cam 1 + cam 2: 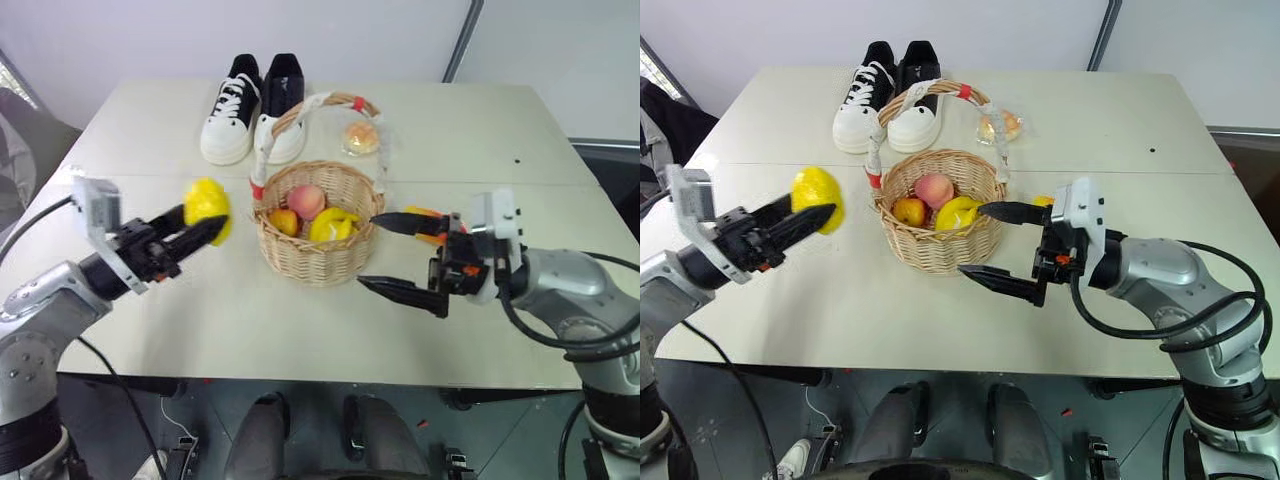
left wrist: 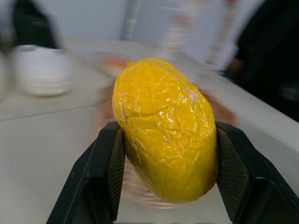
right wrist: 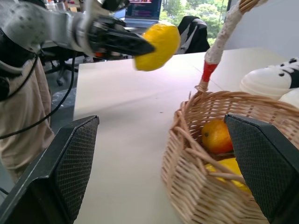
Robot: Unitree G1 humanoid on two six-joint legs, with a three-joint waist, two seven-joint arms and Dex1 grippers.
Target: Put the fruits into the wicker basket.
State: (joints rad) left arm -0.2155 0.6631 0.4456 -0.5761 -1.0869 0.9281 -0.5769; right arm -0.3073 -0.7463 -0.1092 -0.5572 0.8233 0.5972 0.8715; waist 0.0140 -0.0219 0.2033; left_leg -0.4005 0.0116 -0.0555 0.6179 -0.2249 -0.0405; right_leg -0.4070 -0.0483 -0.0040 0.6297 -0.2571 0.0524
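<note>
A bright-yellow lemon-like fruit (image 1: pixel 207 205) hangs above the table just left of the wicker basket (image 1: pixel 315 262), with my left gripper (image 1: pixel 208 218) shut on it. The left wrist view shows the fruit (image 2: pixel 163 130) squeezed between both pads. The basket holds a pinkish fruit (image 1: pixel 306 200), an orange one and a yellow one. My right gripper (image 1: pixel 369 249) stands open and level at the basket's right side, its fingers pointing left toward the basket. A bit of orange-yellow fruit (image 1: pixel 428 212) shows on the table behind its upper finger, mostly hidden.
A pair of black-and-white sneakers (image 1: pixel 250 110) stands behind the basket. A round pale-orange item in clear wrap (image 1: pixel 361 138) lies behind it to the right. The basket's tall handle (image 1: pixel 330 100) arches over its opening. Bare table (image 1: pixel 250 320) lies in front of the basket.
</note>
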